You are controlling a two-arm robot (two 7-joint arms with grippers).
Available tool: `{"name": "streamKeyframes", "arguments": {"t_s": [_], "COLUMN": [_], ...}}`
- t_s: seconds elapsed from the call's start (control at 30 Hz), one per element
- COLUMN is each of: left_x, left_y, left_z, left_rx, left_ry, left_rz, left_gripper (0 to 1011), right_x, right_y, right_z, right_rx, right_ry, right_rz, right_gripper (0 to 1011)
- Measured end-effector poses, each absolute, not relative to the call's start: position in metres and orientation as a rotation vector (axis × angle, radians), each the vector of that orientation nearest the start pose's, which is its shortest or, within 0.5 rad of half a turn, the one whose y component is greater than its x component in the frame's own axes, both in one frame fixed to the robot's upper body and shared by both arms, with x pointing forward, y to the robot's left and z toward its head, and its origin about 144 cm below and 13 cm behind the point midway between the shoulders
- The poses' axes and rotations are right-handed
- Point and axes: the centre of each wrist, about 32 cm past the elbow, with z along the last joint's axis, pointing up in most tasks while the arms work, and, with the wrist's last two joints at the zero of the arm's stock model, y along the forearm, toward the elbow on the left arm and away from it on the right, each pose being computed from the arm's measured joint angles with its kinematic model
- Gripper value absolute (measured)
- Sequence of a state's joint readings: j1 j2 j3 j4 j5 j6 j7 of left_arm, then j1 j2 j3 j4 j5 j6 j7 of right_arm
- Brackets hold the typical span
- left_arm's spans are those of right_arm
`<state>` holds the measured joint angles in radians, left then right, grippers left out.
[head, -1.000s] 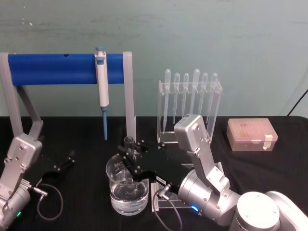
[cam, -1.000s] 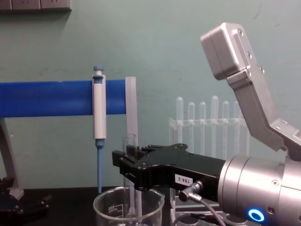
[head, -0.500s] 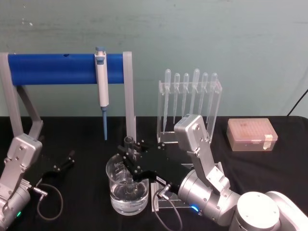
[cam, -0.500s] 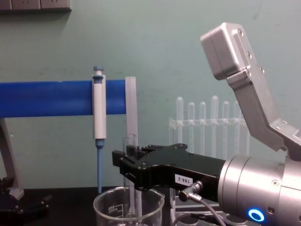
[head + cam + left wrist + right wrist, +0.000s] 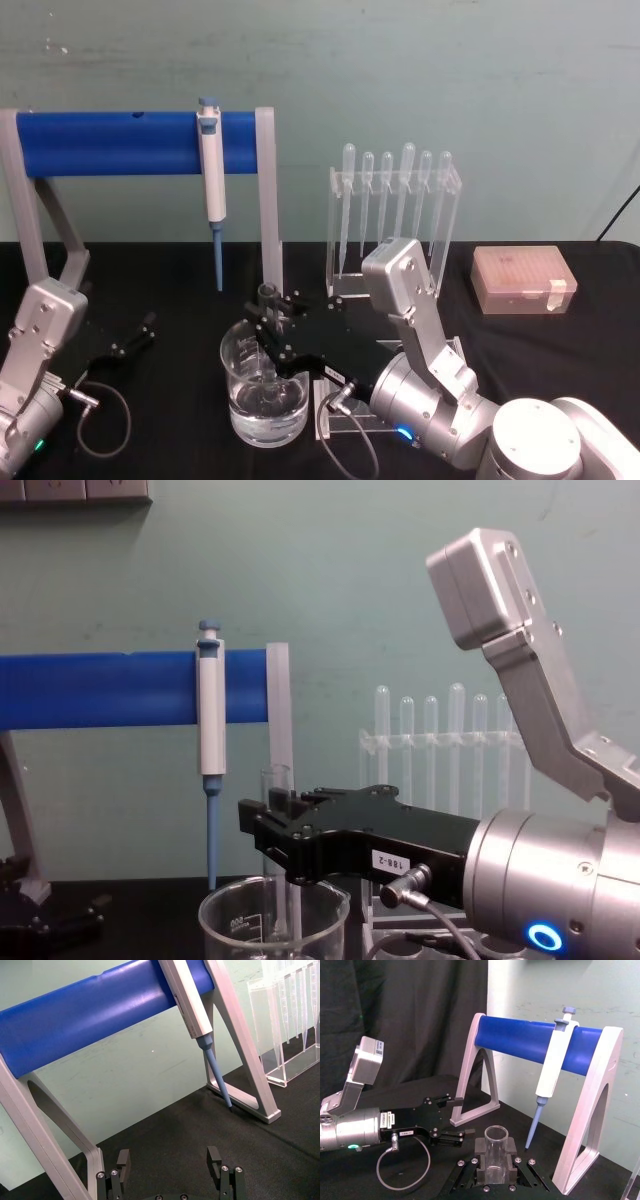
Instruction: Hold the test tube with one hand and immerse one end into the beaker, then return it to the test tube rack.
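The test tube (image 5: 267, 294) is a clear glass tube standing upright, with my right gripper (image 5: 270, 338) shut on its upper part. Its lower end reaches down inside the beaker (image 5: 240, 385), which holds clear liquid. From the chest, the test tube (image 5: 276, 780) rises above the black jaws of the right gripper (image 5: 277, 838) and runs down behind the beaker (image 5: 235, 925) wall. In the right wrist view the test tube's open rim (image 5: 496, 1134) sits between the right gripper's (image 5: 496, 1166) jaws. My left gripper (image 5: 132, 338) is held open above the table at the left, with nothing between its fingers (image 5: 123, 1159).
A blue bar stand (image 5: 110, 142) holding a blue-and-white pipettor (image 5: 211, 170) spans the back left. A clear rack of several pipettes (image 5: 395, 215) stands behind the right arm. A pale box (image 5: 522, 280) sits at the right. A cable (image 5: 100, 420) loops beside the left arm.
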<state>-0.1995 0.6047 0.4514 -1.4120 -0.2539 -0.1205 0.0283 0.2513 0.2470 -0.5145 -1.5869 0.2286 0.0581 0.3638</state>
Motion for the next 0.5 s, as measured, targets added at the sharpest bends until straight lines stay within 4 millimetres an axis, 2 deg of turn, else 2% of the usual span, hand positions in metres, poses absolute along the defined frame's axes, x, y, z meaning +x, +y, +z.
{"name": "streamKeyframes", "arguments": {"t_s": [0.5], "left_x": [0.4886], "left_y": [0.3097], "left_z": [1.1398], "left_rx": [0.304], "left_ry": [-0.285], "left_rz": [1.248], "left_gripper": [1000], "right_x": [0.4889], "right_y": [-0.1422], "right_z": [1.1974], "right_rx": [-0.028], "right_ry": [-0.122], "right_rz": [-0.710], "right_gripper": [225]}}
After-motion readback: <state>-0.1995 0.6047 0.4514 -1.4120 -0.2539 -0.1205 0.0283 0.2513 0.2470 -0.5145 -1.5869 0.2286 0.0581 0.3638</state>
